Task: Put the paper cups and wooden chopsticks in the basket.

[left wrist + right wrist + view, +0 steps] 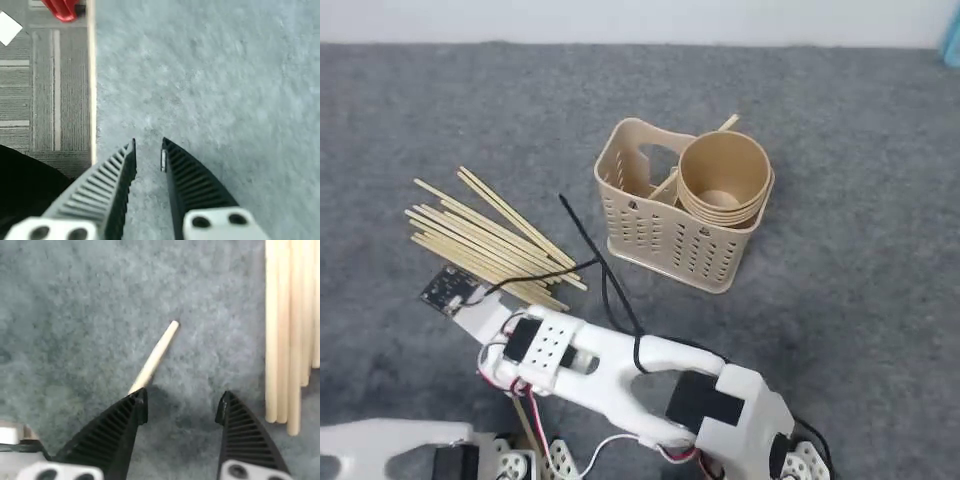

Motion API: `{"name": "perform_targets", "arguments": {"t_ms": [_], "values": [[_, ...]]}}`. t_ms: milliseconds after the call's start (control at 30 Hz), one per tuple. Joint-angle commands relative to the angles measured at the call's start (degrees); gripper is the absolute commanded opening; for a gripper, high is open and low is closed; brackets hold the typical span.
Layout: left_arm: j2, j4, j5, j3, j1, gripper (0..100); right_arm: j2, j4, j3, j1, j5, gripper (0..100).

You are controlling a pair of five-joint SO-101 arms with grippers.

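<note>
A beige perforated basket (660, 235) stands mid-table with a stack of paper cups (723, 178) in one end and a chopstick (728, 123) poking out behind them. A fanned pile of wooden chopsticks (485, 240) lies to its left on the grey mat. My right arm (580, 360) stretches across to that pile. My right gripper (182, 400) hangs open just over the mat; one loose chopstick (156, 357) runs under one finger, and the pile's chopsticks (290, 330) lie beside the other. My left gripper (147, 147) hovers over bare mat, jaws a narrow gap apart and empty.
A black cable (600, 270) trails from the right arm past the basket's front. In the left wrist view the mat's edge (93, 80) drops to a striped floor with a red object (62, 9). Open mat lies right of the basket.
</note>
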Motion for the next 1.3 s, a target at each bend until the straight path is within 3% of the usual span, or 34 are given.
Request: {"name": "perform_targets", "arguments": {"t_ms": [0,133,533,633,767,1033,1267], "values": [[0.26,0.26,1.05,-3.74,-0.35,8,-0.92,6.64,-9.49,-0.66,-0.35,22.3],[1.23,0.26,1.05,-3.91,-0.35,8,-0.13,11.47,-14.51,-0.75,-0.53,22.3],[1.14,0.26,1.05,-5.14,-0.88,8,11.3,5.93,-16.09,-1.19,-0.35,22.3],[1.05,0.26,1.05,-5.14,-0.88,8,12.53,9.01,-18.64,-1.27,-0.35,19.0],[0.97,0.26,1.05,-5.23,-0.88,8,13.76,12.09,-21.1,-0.66,-0.26,0.6],[1.05,0.88,1.05,-5.05,-0.35,8,13.76,25.19,-28.57,1.54,-0.26,0.8],[0.79,8.53,1.05,-8.66,2.29,8,10.95,32.31,-32.0,1.63,3.87,0.8]]}}
